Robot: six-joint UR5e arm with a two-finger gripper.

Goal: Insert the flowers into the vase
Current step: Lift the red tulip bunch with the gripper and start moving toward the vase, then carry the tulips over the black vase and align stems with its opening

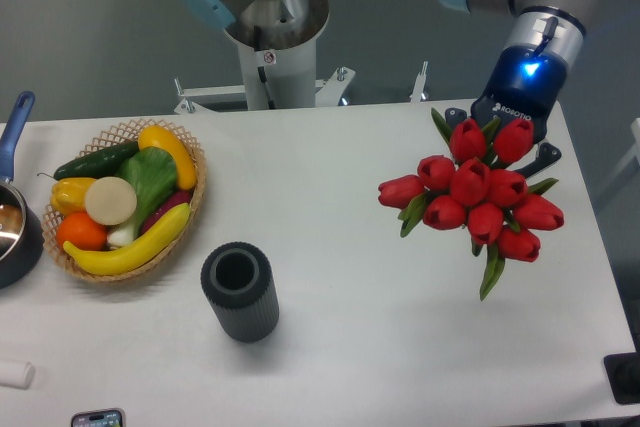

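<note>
Holding flowers (474,197) above table (340,247), gripper (505,137) pinching stems; vase (239,290) upright, well apart, beside basket (190,209).

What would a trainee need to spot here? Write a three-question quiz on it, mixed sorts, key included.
1. True or false: the red tulips already stand in the ribbed grey vase.
2. The wicker basket lies on which side of the vase in the picture: A left, B right?
3. Fill in: the gripper carries the ____.

Key: 1 false, the bunch is at the gripper, far from the vase. 2 A. 3 tulips.
</note>
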